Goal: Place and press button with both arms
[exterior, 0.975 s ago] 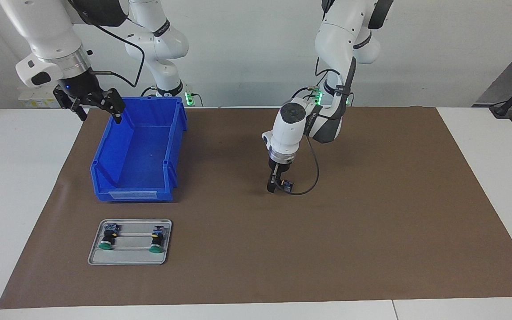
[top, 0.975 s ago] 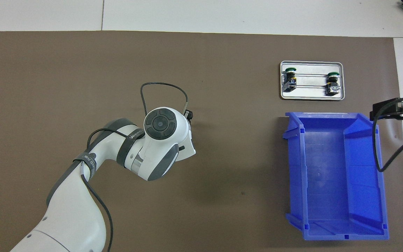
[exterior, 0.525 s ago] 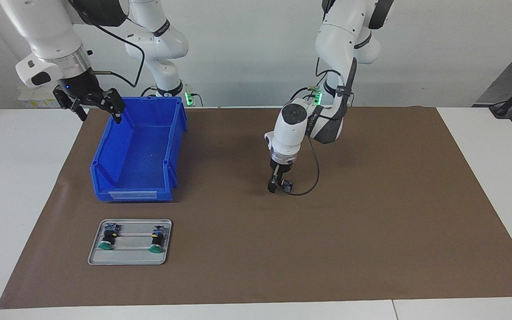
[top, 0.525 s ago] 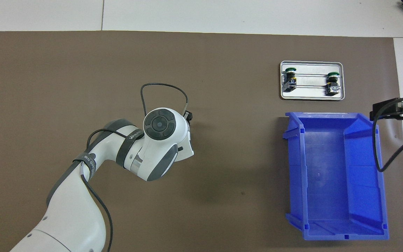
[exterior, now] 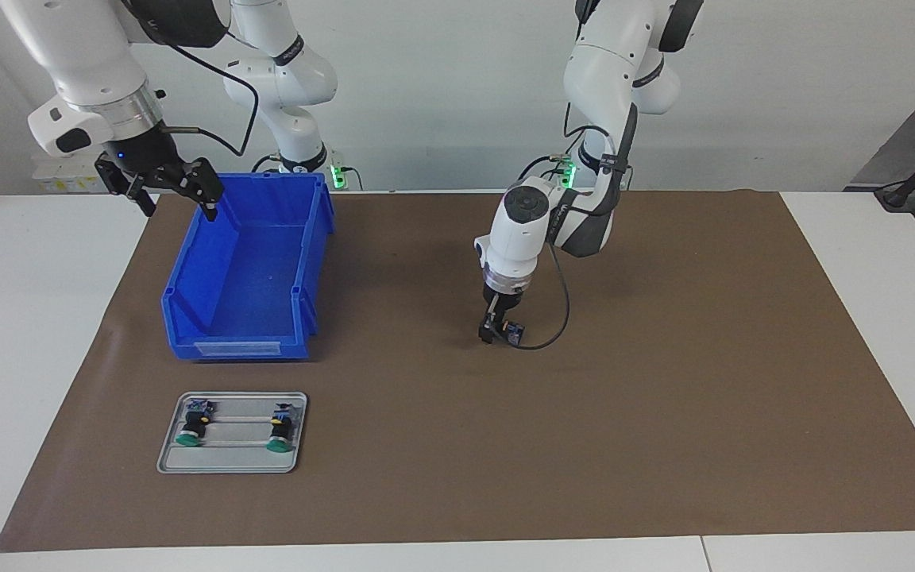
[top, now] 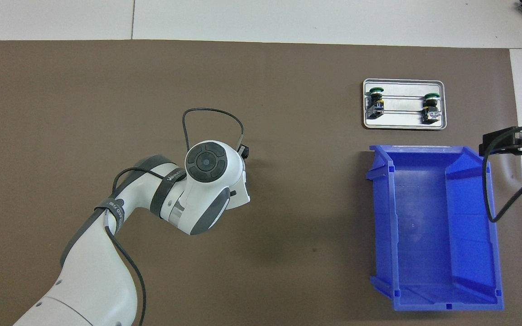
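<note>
White tabletop [exterior: 21, 318] under brown mat [exterior: 664, 397], white wall. Blue bin [exterior: 247, 270] empty; tray [exterior: 231, 463] held two buttons [exterior: 191, 425]. My right claw [exterior: 162, 191] apart; left claw [exterior: 497, 332] unclear.

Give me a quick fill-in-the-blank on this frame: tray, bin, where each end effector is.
1. The metal tray holds ____ green-capped buttons.
2. The blue bin has ____ inside it.
3. The left end effector is low over the brown ____, near its middle.
4. The right end effector is up over the bin's rim at the ____ arm's end of the table.

Missing words: two; nothing; mat; right
</note>
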You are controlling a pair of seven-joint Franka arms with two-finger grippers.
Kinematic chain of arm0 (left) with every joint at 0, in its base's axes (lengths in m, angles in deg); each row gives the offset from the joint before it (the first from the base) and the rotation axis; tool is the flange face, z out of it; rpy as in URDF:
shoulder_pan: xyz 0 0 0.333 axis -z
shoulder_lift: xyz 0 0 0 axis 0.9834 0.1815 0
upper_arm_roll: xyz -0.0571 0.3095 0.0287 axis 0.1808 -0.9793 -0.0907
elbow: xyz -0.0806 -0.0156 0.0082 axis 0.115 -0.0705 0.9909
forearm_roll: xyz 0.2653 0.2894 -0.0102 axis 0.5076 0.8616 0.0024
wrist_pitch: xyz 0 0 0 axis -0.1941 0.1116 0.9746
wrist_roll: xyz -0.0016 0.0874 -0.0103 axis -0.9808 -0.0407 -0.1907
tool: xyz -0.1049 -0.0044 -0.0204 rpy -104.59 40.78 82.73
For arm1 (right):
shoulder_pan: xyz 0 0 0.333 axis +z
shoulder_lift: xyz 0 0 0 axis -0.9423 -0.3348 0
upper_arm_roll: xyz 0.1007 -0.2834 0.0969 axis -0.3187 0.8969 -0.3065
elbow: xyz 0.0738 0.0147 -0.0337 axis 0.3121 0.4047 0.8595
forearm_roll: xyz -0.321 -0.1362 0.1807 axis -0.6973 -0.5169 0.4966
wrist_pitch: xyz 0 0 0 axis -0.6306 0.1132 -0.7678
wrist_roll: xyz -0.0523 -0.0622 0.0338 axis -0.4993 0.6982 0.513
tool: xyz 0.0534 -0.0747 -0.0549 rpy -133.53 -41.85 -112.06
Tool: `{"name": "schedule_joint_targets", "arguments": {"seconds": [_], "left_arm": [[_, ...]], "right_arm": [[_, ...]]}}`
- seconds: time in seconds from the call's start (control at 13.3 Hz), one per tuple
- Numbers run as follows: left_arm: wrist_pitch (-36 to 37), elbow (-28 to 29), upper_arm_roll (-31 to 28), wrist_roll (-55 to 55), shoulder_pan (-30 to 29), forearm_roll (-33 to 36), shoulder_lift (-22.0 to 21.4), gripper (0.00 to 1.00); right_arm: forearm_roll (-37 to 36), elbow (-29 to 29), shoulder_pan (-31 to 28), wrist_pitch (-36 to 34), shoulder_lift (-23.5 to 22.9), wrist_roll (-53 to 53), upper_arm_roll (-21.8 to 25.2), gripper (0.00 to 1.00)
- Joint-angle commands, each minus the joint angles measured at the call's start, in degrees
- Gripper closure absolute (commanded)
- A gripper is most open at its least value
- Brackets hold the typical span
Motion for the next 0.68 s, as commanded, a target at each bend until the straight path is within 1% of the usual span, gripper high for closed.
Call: {"name": "schedule_joint_targets", "arguments": {"seconds": [0.0,0.15,0.6], "left_arm": [[-1.54,2.41,-0.43,1.27,-0.07,-0.43,-2.01,0.56],[-1.54,2.5,-0.51,1.27,-0.07,-0.43,-2.01,0.61],[-1.62,2.5,-0.51,1.09,-0.16,-0.43,-2.01,0.71]], "right_arm": [[-0.07,0.68,-0.76,-0.51,0.93,1.1,-0.68,0.0],[0.02,0.68,-0.76,-0.51,0.93,1.18,-0.68,0.0],[-0.07,0.68,-0.76,-0.51,0.93,1.1,-0.68,0.0]]}}
